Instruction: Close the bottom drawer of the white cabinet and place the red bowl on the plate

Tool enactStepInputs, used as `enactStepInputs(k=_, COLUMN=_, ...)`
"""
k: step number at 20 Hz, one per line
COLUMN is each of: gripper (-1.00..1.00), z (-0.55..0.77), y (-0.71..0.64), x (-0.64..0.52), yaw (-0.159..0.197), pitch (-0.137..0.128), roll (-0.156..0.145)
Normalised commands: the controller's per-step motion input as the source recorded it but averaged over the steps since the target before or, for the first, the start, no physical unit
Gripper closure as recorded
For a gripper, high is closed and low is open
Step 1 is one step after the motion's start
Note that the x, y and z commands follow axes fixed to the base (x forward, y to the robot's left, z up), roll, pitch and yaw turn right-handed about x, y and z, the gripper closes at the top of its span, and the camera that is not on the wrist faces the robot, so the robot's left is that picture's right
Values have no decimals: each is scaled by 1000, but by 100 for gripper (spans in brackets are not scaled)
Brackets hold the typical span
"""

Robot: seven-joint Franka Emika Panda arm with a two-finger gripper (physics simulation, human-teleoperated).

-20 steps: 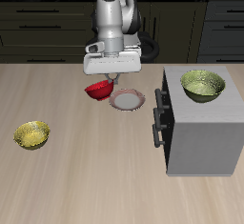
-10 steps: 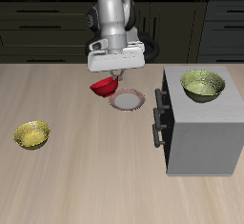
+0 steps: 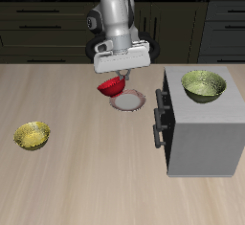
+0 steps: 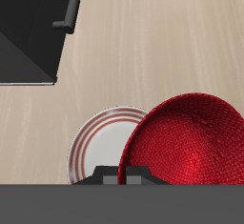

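My gripper point(image 3: 122, 74) is shut on the rim of the red bowl point(image 3: 112, 85) and holds it tilted in the air, a little above the plate point(image 3: 127, 101) and partly over it. In the wrist view the red bowl point(image 4: 186, 137) fills much of the frame and covers part of the plate point(image 4: 100, 142), which lies on the table below. The white cabinet point(image 3: 201, 123) stands beside the plate; all three drawer fronts look flush, the bottom drawer point(image 3: 161, 133) with its dark handle among them. The cabinet's dark side and a handle point(image 4: 69, 9) also show in the wrist view.
A yellow-green bowl point(image 3: 203, 84) sits on top of the cabinet. Another yellow-green bowl point(image 3: 31, 134) lies on the table nearer the front edge, far from the plate. Dark kitchen cabinets run along the back.
My gripper has risen and moved toward the cabinet side with the red bowl in it; the bowl now hangs partly over the plate.
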Motion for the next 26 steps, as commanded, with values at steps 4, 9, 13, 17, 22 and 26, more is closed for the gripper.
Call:
enactStepInputs(k=4, gripper=100, z=-54, y=96, x=-84, yaw=0, pitch=2, roll=10)
enactStepInputs(k=9, gripper=100, z=-90, y=52, x=-49, yaw=-3, pitch=13, roll=13)
enactStepInputs(k=13, gripper=100, z=-17, y=225, x=48, yaw=11, pitch=-14, roll=46)
enactStepInputs(k=17, gripper=100, z=-33, y=264, x=51, yaw=9, pitch=-1, roll=45)
enactStepInputs(k=22, gripper=100, z=-81, y=17, x=5, yaw=-4, pitch=18, roll=-13)
enactStepInputs(k=26, gripper=100, z=-176, y=-1, x=-29, yaw=-7, pitch=43, roll=7)
